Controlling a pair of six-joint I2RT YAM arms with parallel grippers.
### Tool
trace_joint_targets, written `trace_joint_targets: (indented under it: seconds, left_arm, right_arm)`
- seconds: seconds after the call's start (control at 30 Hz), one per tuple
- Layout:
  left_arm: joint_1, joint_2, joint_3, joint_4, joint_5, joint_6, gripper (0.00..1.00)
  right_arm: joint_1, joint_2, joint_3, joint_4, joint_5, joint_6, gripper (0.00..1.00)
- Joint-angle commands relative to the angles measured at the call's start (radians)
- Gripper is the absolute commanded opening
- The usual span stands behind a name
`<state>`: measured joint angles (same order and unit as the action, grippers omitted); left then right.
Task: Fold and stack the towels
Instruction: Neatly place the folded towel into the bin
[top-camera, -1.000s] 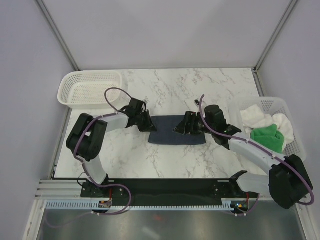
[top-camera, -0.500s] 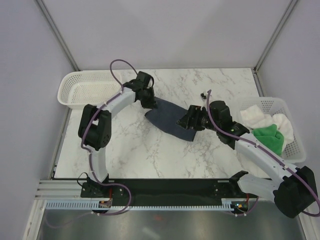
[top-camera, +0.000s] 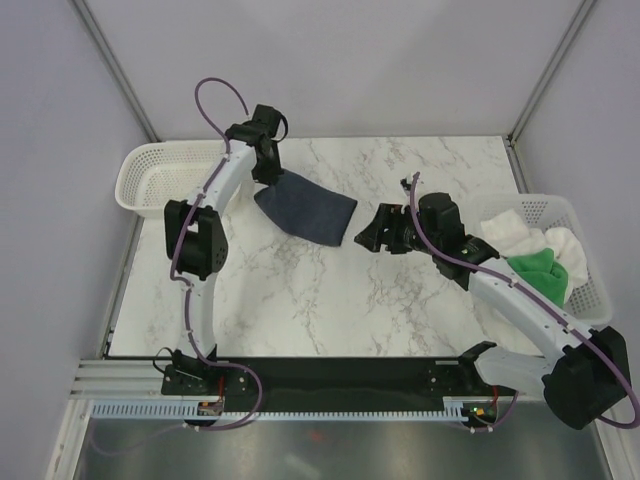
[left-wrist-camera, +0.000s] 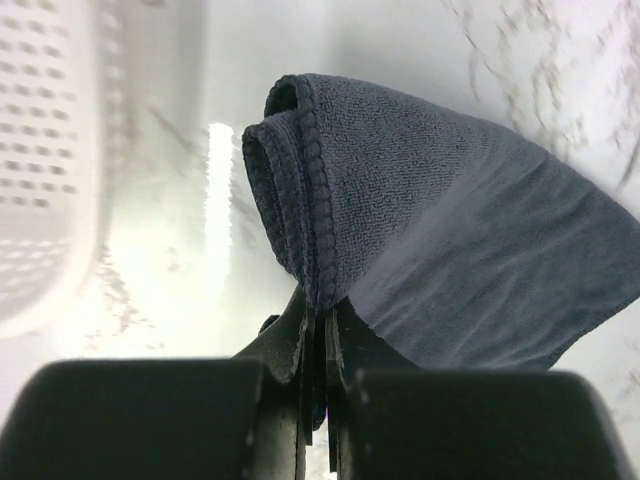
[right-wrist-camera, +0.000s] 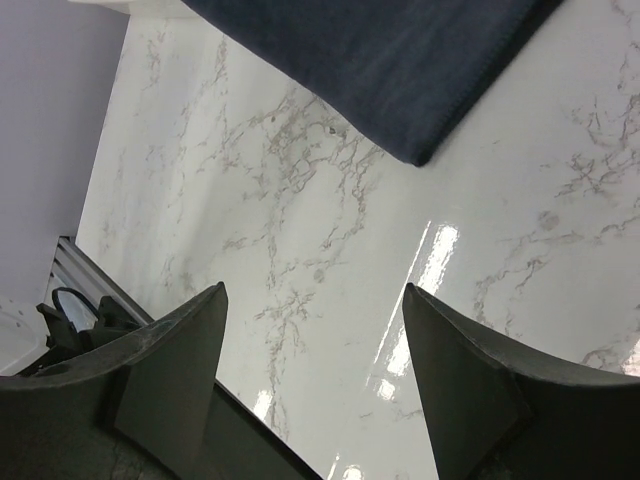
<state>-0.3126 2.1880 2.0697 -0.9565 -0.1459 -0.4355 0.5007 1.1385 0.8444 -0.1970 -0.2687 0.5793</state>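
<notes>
A folded dark blue towel (top-camera: 305, 206) hangs in the air over the far left of the marble table, next to the empty white basket (top-camera: 170, 175). My left gripper (top-camera: 268, 172) is shut on its folded corner. In the left wrist view the towel (left-wrist-camera: 440, 230) drapes from the pinched edge, and the basket (left-wrist-camera: 50, 150) is at the left. My right gripper (top-camera: 372, 230) is open and empty, just right of the towel's lower corner. In the right wrist view the fingers (right-wrist-camera: 170, 350) are spread over bare marble, with the towel's corner (right-wrist-camera: 400, 60) above them.
A white basket (top-camera: 590, 270) at the right table edge holds white towels (top-camera: 515, 232) and a green towel (top-camera: 535, 272). Grey walls enclose the table on three sides. The arm bases sit on a black rail at the near edge.
My left gripper has lifted the folded towel off the table and carried it up and left toward the empty basket. My right gripper has let go of the towel and stands open.
</notes>
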Motion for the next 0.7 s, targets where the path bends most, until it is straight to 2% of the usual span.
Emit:
trace_joint_targets:
  seconds: [0.0,0.37,0.67]
  left_arm:
    - [0.047,0.016,0.125,-0.097,-0.124,0.086,0.02]
    - [0.208,0.018,0.228,-0.108,-0.276,0.153,0.02]
    - [0.348,0.067,0.28,-0.025,-0.353,0.257,0.02]
  right_arm:
    - [-0.013,0.009,0.035,0.004,0.013,-0.042,0.79]
    - [-0.053,0.035,0.01,0.011,0.006,-0.085,0.8]
    - [-0.09,0.059,-0.019,0.059,-0.021,-0.096,0.8]
